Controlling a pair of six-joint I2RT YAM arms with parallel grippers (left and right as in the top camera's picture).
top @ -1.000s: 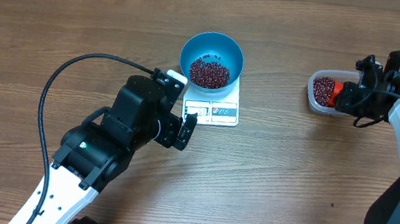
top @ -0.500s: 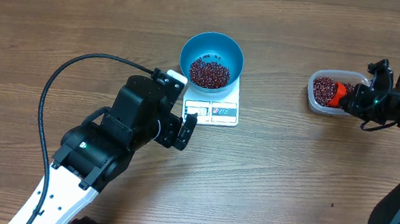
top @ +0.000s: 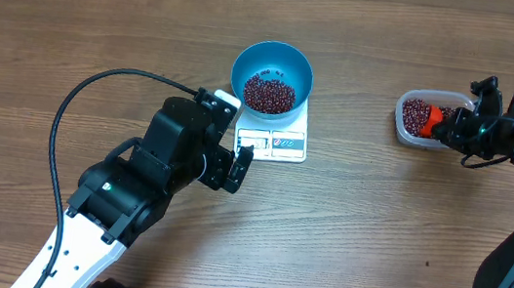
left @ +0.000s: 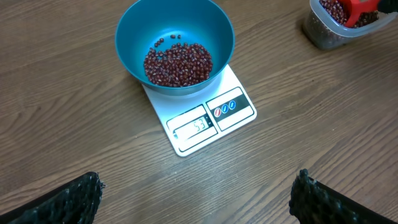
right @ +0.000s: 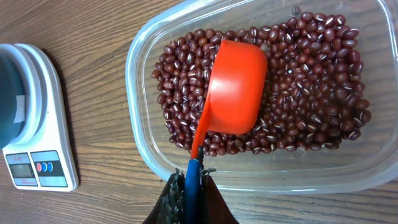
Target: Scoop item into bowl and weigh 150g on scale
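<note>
The blue bowl (top: 272, 77) stands on the white scale (top: 276, 136) and holds a small heap of red-brown beans (left: 178, 63). My left gripper (left: 196, 196) hangs open over bare wood in front of the scale (left: 214, 118), nothing between its fingers. My right gripper (right: 193, 186) is shut on the blue handle of an orange scoop (right: 233, 90). The scoop lies bowl-down on the beans (right: 311, 93) in the clear plastic tub (right: 146, 149). From overhead, the right gripper (top: 456, 127) sits at the tub's right side.
The clear tub (top: 406, 128) stands at the right of the table, well apart from the scale. A black cable (top: 80, 103) loops over the wood left of my left arm. Bare wood lies between the scale and the tub.
My right arm shifted to the right and a little down in the first half second, scoop still in the tub; since then it holds still. The left arm has not moved.
</note>
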